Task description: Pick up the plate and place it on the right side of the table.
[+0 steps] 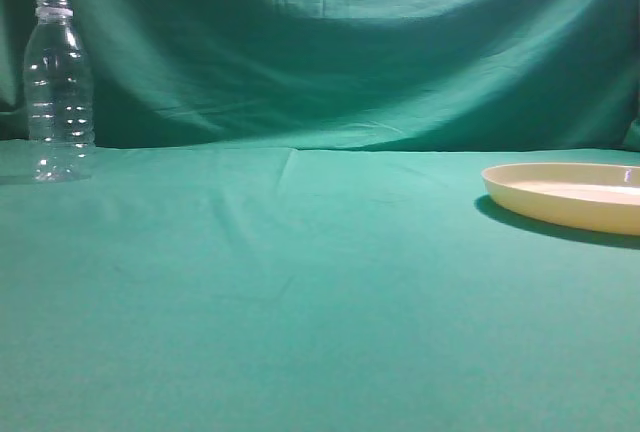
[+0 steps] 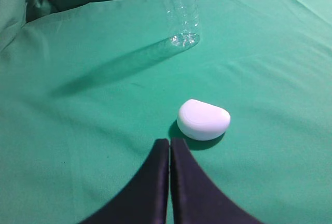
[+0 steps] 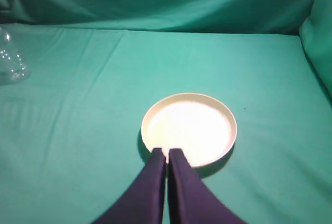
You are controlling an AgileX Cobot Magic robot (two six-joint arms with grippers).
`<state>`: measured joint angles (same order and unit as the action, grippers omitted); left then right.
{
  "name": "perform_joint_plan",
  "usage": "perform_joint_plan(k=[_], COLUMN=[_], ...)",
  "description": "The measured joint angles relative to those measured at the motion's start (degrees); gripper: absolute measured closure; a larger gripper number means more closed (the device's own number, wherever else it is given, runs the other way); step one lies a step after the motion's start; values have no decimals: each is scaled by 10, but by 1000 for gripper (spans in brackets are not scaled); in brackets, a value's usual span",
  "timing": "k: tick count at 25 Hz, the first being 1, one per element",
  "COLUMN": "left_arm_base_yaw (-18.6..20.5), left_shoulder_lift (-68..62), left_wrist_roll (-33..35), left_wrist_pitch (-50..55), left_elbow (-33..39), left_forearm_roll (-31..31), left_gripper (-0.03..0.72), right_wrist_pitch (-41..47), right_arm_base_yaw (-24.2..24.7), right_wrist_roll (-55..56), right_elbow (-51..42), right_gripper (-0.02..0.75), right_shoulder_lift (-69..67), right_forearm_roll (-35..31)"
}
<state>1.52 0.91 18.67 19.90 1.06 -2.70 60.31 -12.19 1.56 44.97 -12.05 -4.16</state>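
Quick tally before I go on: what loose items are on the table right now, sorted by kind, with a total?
Plate, cream-yellow: 1
Clear bottle: 1
Small white rounded object, seen only in the left wrist view: 1
Total: 3

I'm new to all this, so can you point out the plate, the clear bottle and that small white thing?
plate (image 3: 189,128): right wrist view, centre of its inner floor.
clear bottle (image 1: 58,92): exterior view, middle of its body.
small white thing (image 2: 203,119): left wrist view, its top surface.
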Motion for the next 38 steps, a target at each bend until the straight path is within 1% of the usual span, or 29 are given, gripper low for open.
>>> perform_joint_plan(k=[2, 5, 7, 11, 13, 18, 21, 24, 28, 32, 38], left_arm_base_yaw=[0, 0, 0, 0, 0, 0, 0, 0, 0, 0, 0], left_shoulder_lift=[0, 0, 0, 0, 0, 0, 0, 0, 0, 0, 0], left_wrist_roll=[0, 0, 0, 0, 0, 0, 0, 0, 0, 0, 0], left_wrist_pitch=[0, 0, 0, 0, 0, 0, 0, 0, 0, 0, 0], left_elbow=[0, 0, 0, 0, 0, 0, 0, 0, 0, 0, 0], left_forearm_roll=[0, 0, 0, 0, 0, 0, 0, 0, 0, 0, 0], left_gripper=[688, 688, 688, 688, 688, 688, 688, 688, 688, 688, 688], right_wrist_pitch=[20, 19, -3, -76, -138, -294, -349, -383, -415, -422, -384], right_arm_base_yaw=[0, 0, 0, 0, 0, 0, 0, 0, 0, 0, 0], right_wrist_roll=[-5, -57, -87, -99, -100, -103, -103, -103, -102, -101, -101], right_elbow=[-3, -7, -12, -51, -92, -243, -325, -392, -459, -465, -466], right_gripper=[738, 738, 738, 738, 738, 738, 738, 738, 738, 738, 738], right_shoulder_lift=[5, 7, 7, 7, 12, 72, 108, 125, 126, 126, 126], right_forearm_roll=[1, 2, 0, 0, 1, 1, -1, -1, -1, -1, -1])
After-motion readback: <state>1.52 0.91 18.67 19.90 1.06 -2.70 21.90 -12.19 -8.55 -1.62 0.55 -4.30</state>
